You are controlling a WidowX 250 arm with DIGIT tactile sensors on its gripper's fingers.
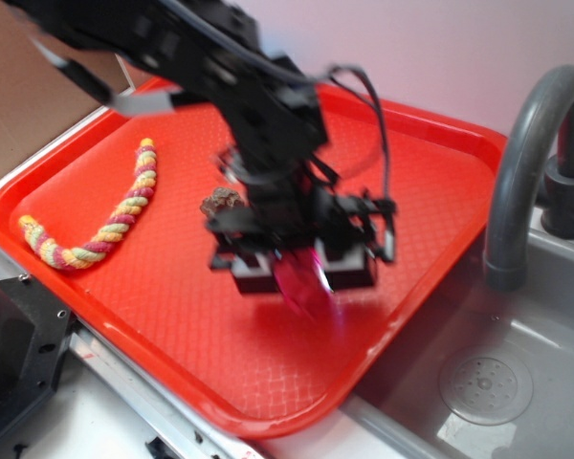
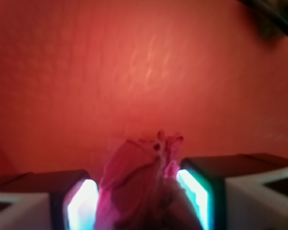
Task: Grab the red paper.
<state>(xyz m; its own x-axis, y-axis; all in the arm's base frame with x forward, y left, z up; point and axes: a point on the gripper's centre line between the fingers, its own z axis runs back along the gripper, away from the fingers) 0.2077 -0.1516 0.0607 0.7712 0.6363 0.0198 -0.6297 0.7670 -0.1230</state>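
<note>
The red paper [image 1: 304, 277], a crumpled crimson wad, sits squeezed between the two fingers of my gripper [image 1: 306, 268] over the middle of the red tray [image 1: 172, 316]. In the wrist view the red paper [image 2: 141, 187] fills the gap between both glowing pads, touching each, with the gripper [image 2: 140, 199] shut on it. It hangs just above the tray floor, its creased tip poking out past the fingertips. The arm and gripper are motion-blurred in the exterior view.
A brown rock-like lump [image 1: 222, 200] lies on the tray just behind the gripper. A striped rope [image 1: 105, 225] curves along the tray's left side. A grey sink [image 1: 497, 382] with a tall faucet [image 1: 526, 163] lies to the right.
</note>
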